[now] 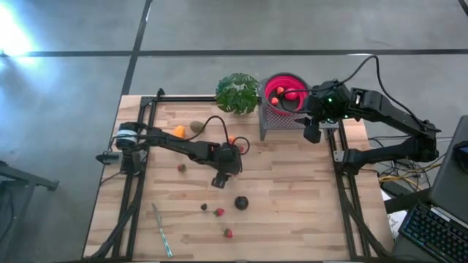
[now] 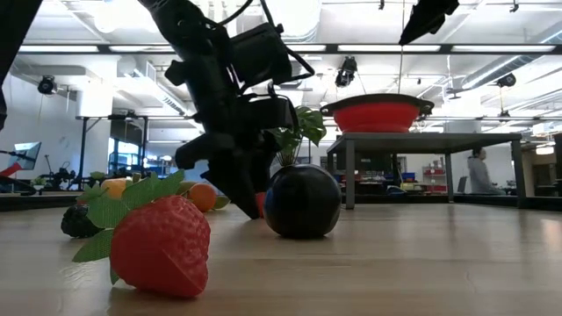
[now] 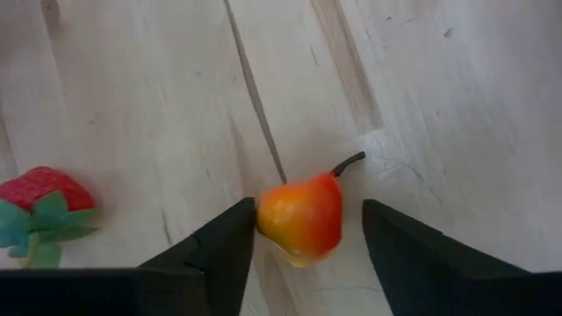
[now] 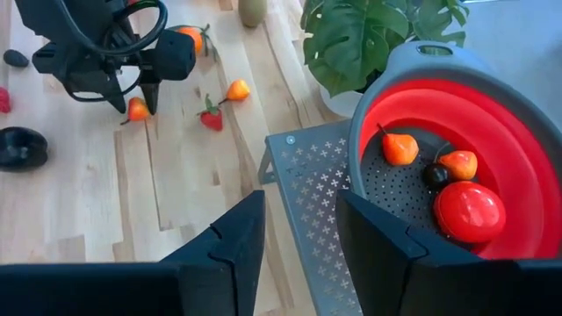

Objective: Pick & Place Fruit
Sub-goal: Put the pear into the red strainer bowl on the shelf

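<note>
A small orange-red pear (image 3: pixel 303 219) with a dark stem lies on the wooden table (image 1: pixel 292 190), between the fingers of my left gripper (image 3: pixel 309 215), which is open and slants down at mid-table (image 1: pixel 232 166). The high view hides the pear under the gripper. My right gripper (image 4: pixel 300 228) hangs open and empty over the metal rack (image 4: pixel 307 184), beside the red bowl (image 4: pixel 509 114). The bowl holds two orange pears (image 4: pixel 399 147), a dark fruit (image 4: pixel 435 175) and a red apple (image 4: pixel 470 211). More fruit lies loose on the table: strawberries (image 1: pixel 219 212), a dark round one (image 1: pixel 241 202) and a kiwi (image 1: pixel 196 126). My left gripper has one finger (image 3: pixel 230 241) against the pear's rounded side (image 3: pixel 263 219). The other finger (image 3: pixel 395 237) stands a small gap away from the opposite side. The fingers come slanting down from above. The pear lies on the table on its side, with its stem pointing away.
A leafy green plant (image 1: pixel 238 93) stands at the far edge beside the bowl. A thin pale stick (image 1: pixel 162 230) lies near the front left. A strawberry (image 4: pixel 211 118) and another small pear (image 4: pixel 237 89) lie just beyond the left gripper. Black rails (image 1: pixel 344 197) run along both table sides.
</note>
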Available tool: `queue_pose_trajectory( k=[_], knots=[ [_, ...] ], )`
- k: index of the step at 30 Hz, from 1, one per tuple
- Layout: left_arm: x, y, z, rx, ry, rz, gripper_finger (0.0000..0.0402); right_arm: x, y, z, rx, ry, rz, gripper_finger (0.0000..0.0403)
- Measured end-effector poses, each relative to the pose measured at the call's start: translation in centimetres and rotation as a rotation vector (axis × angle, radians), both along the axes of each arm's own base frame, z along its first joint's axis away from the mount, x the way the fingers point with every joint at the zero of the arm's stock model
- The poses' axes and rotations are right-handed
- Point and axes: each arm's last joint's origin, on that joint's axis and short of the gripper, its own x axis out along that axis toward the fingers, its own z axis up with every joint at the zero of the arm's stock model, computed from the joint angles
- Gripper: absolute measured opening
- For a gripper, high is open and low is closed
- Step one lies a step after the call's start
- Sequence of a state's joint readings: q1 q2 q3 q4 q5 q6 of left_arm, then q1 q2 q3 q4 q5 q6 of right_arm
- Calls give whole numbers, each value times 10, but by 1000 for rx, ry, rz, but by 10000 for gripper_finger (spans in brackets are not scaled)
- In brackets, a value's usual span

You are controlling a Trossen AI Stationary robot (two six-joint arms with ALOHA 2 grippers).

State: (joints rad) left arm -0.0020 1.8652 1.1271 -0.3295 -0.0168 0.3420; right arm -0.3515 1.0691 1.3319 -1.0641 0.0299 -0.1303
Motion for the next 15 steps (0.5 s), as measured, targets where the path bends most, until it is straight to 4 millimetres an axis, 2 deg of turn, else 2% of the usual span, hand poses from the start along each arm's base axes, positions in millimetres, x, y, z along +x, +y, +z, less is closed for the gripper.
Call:
queue_pose_trajectory(
  k=[8,15],
  knots=[
    [0,0,0,2,-2,1,140,0,0,0,0,0,0,153],
    [0,2,1,27,-4,71,130,0,0,-1,13,-2,-11,164]
  ],
)
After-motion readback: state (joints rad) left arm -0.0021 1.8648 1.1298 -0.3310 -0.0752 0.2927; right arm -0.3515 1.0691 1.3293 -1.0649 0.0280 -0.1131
